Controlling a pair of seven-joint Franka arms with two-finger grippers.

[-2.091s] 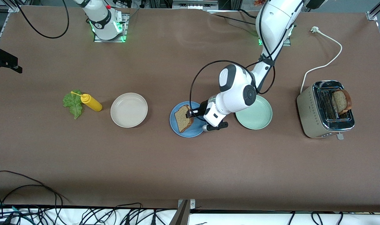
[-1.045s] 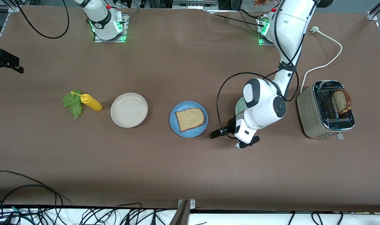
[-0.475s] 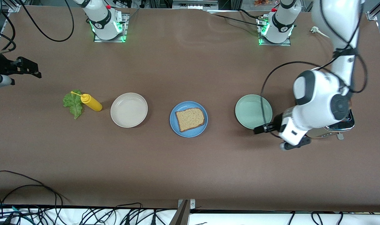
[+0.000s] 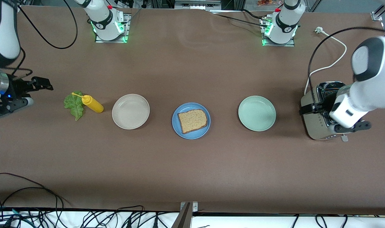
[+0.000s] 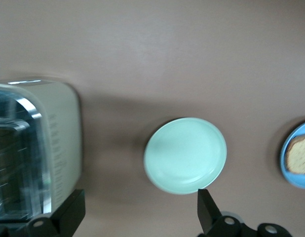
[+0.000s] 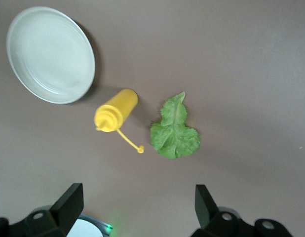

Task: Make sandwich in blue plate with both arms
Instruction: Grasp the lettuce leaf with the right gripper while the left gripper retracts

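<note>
brown toast (image 4: 192, 121) lies flat, one slice, on the blue plate (image 4: 177, 127) mid-desk (image 4: 192, 164), between the beige plate (image 4: 130, 111) and the pale green plate (image 4: 257, 113). the left gripper (image 4: 306, 109) hangs over the toaster (image 4: 314, 125), fingers (image 5: 208, 207) spread wide and empty. the right gripper (image 4: 43, 84) hovers at the right arm's end of the desk near the lettuce leaf (image 6: 174, 129) and the yellow bottle (image 6: 115, 110), fingers wide apart, holding nothing.

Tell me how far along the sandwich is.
Done: one bread slice lies on the blue plate. In hand: nothing; the open left gripper is over the toaster, the open right gripper near the lettuce leaf. Left: lettuce and second slice.
</note>
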